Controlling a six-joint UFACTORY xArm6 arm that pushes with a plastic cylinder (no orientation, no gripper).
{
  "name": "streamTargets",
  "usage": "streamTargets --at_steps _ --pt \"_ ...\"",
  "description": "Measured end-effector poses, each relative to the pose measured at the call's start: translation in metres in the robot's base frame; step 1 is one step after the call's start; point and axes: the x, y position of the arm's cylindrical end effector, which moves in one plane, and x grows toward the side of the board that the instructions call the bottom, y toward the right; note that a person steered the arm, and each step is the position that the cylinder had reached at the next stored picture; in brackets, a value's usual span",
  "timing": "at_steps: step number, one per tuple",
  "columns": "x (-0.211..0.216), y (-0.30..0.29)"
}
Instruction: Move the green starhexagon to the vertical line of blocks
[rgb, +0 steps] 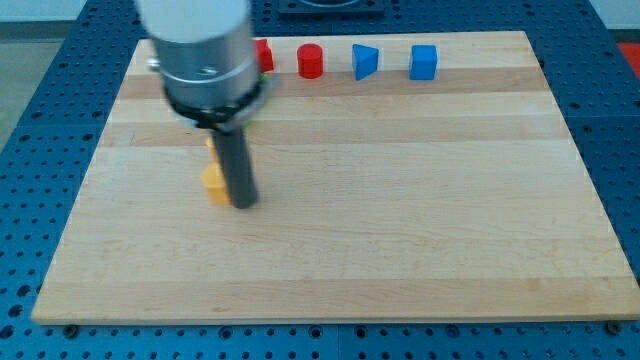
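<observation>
My tip (244, 204) touches yellow block (215, 185) (right side).

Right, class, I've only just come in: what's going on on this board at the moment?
A robot arm with a straight dark rod is working over a wooden board. My tip sits against the right side of a yellow block, with another yellowish block just above it, mostly hidden. Along the top edge stand a partly hidden red block, a red cylinder and two blue blocks. Only slivers of green blocks are visible beside the arm.
</observation>
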Motion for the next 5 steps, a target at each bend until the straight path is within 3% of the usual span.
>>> streamTargets --at_steps 1,2,3,4,5 --pt "0.022 -0.015" --pt "0.053 -0.076" --pt "0.010 -0.135" --pt "-0.028 -0.099" --pt "-0.016 -0.047"
